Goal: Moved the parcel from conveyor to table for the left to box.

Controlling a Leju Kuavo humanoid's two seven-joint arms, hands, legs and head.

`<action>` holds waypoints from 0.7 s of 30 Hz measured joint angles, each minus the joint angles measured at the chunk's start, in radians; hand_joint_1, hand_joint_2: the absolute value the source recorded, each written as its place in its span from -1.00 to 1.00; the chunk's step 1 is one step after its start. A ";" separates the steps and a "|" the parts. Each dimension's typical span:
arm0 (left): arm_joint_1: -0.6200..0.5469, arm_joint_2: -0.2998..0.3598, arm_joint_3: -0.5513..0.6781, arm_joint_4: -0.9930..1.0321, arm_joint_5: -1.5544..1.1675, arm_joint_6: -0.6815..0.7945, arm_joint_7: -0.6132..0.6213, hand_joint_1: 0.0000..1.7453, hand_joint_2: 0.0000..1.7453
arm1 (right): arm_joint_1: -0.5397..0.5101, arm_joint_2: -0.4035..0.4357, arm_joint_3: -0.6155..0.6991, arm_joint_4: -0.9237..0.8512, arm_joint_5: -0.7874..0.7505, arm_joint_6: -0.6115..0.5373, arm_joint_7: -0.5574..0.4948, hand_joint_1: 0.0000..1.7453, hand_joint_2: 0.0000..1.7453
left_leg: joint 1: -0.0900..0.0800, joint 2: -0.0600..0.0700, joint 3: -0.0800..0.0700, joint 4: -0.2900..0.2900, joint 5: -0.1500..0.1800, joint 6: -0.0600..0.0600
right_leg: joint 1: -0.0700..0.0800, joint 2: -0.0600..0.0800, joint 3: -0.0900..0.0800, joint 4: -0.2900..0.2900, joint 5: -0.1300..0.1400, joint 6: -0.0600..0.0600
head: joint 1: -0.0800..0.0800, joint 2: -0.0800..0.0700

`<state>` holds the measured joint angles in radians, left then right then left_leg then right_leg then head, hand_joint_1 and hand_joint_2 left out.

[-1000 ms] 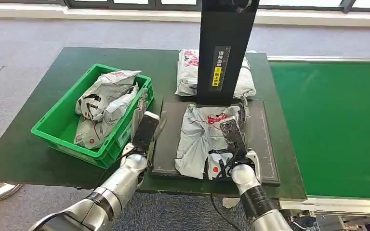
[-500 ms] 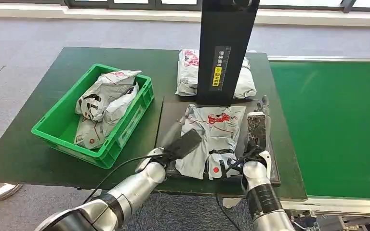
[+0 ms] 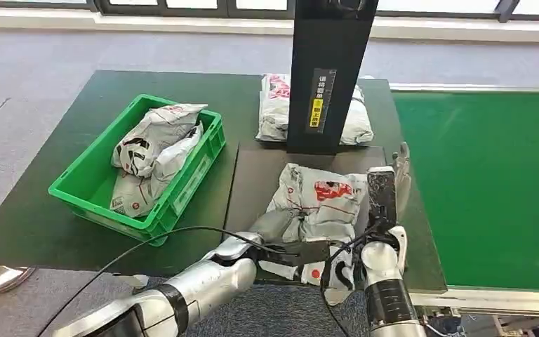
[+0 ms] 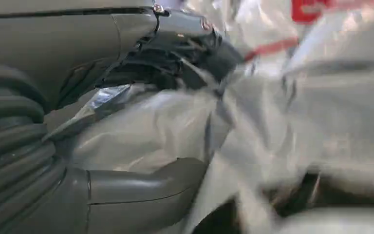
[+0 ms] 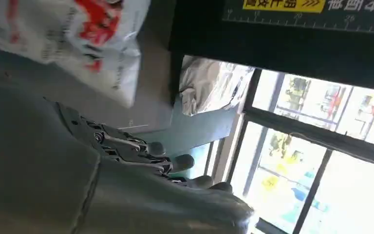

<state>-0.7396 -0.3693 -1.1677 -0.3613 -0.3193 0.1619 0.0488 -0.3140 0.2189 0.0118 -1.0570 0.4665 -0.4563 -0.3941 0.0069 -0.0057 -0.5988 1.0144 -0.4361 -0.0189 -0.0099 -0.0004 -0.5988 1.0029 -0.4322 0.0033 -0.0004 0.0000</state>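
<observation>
A grey plastic parcel point(image 3: 317, 207) with red print lies crumpled on the black mat point(image 3: 249, 179) in front of the black post. My left hand point(image 3: 300, 251) reaches in at the parcel's near edge. In the left wrist view the parcel point(image 4: 156, 126) sits between the thick thumb point(image 4: 141, 190) and the dark fingers point(image 4: 185, 53), so the hand grips it. My right hand point(image 3: 384, 188) stands just off the parcel's right edge, fingers straight and apart, holding nothing; its fingers point(image 5: 175, 163) show stretched out in the right wrist view.
A green bin point(image 3: 91, 193) with several grey parcels stands on the dark table's left. Another parcel point(image 3: 275, 105) lies behind the black scanner post point(image 3: 330, 70). The green conveyor point(image 3: 491, 182) runs along the right. A black cable trails off the table's near edge.
My left hand swung from beside the green bin to the parcel's near edge and took hold of it. My right hand came off the parcel and moved right. The parcel shifted slightly nearer.
</observation>
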 measured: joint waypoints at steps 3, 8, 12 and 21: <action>0.000 0.000 -0.011 0.027 -0.005 0.084 -0.015 1.00 1.00 | 0.000 0.012 0.000 -0.004 0.017 0.000 0.004 -1.00 -1.00 | 0.000 0.000 0.001 0.000 0.000 0.000 | 0.000 0.000 0.000 0.000 0.000 0.000 | 0.000 0.000; -0.001 0.006 -0.011 0.052 -0.017 0.247 -0.050 1.00 1.00 | 0.000 0.021 0.000 -0.004 0.015 0.002 0.002 -1.00 -1.00 | 0.000 0.000 0.001 0.000 0.001 0.000 | 0.000 0.000 0.000 0.001 0.001 -0.001 | 0.000 0.000; -0.006 0.042 0.072 0.048 -0.075 0.511 -0.144 1.00 1.00 | 0.000 0.021 0.000 -0.004 -0.020 0.003 -0.022 -1.00 -1.00 | 0.000 0.000 -0.002 0.000 0.003 -0.002 | 0.000 0.001 -0.004 0.001 0.002 -0.001 | 0.000 0.000; 0.013 0.096 0.720 -0.173 -0.772 0.539 -0.247 1.00 1.00 | -0.018 0.021 0.000 0.032 -0.078 -0.010 -0.070 -1.00 -1.00 | 0.000 0.003 -0.004 0.000 0.003 -0.002 | 0.000 0.004 -0.007 0.002 0.002 -0.002 | 0.000 0.000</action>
<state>-0.7262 -0.2735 -0.4478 -0.5344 -1.0910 0.7008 -0.1980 -0.3323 0.2403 0.0118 -1.0254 0.3880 -0.4665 -0.4643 0.0070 -0.0029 -0.6031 1.0145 -0.4331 -0.0212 -0.0098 0.0033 -0.6058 1.0046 -0.4299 0.0009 0.0000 0.0000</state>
